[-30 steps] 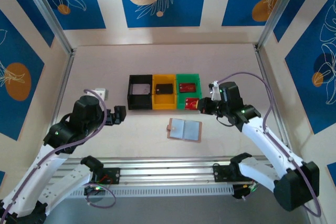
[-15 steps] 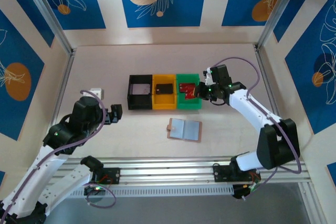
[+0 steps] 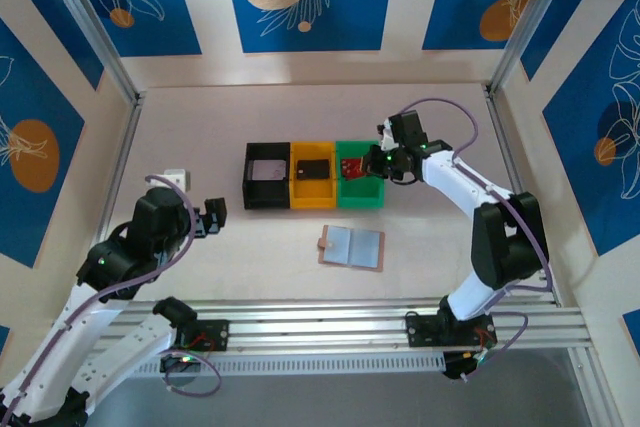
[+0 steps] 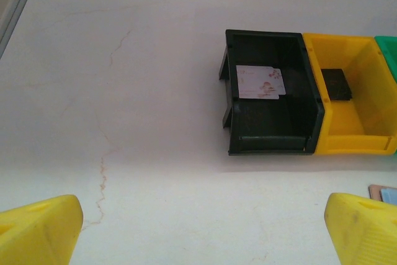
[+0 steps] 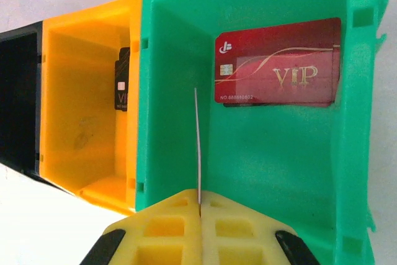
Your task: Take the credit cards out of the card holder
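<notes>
Right jaws pinch a card (image 5: 197, 144) edge-on over the green bin (image 5: 279, 178), where a red card (image 5: 279, 69) lies; left jaws stand wide. The holder (image 3: 352, 246) lies open near the desk's (image 3: 440, 247) front edge. Next, I think, I release.

Card holder (image 3: 351, 246) lies open & flat on the table (image 3: 430, 247), near-centre, just in front of the bins. Tan-brown edge w/ small snap tab on its left, pale grey-blue pocket panels facing up. Pale card (image 4: 258, 82) flat in black bin (image 4: 267, 134), far half. Dark card (image 4: 335, 85) flat in yellow bin (image 4: 356, 134). Red "VIP" card (image 5: 278, 61) face up, far end of green bin (image 5: 267, 172). Edge-on card (image 5: 197, 141), just a thin pale line, stands upright over green bin, pinched in right gripper (image 5: 200, 202) jaws.
</notes>
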Tool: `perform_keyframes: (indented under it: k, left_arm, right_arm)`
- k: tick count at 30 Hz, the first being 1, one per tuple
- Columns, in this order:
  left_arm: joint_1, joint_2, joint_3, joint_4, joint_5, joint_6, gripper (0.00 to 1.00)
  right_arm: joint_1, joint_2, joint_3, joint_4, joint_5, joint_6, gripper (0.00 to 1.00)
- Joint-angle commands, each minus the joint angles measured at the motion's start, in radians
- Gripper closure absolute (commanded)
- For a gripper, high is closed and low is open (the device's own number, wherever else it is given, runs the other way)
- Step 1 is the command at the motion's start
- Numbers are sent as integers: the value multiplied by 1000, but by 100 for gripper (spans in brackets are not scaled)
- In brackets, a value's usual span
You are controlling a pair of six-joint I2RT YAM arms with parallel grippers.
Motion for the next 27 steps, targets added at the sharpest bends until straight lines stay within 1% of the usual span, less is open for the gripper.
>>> perform_keyframes:
  k: [1,11,27]
  left_arm:
    - [8,-1,3,-14,-25,1,0]
    - [8,11,3,-11,-38,9,0]
    - [8,32,4,-7,-37,20,0]
  right_arm:
    - [-3,20,50,7,-2,-16,100]
    - [-5,103,115,-11,-8,-14,100]
    - [-9,182,127,30,1,35,100]
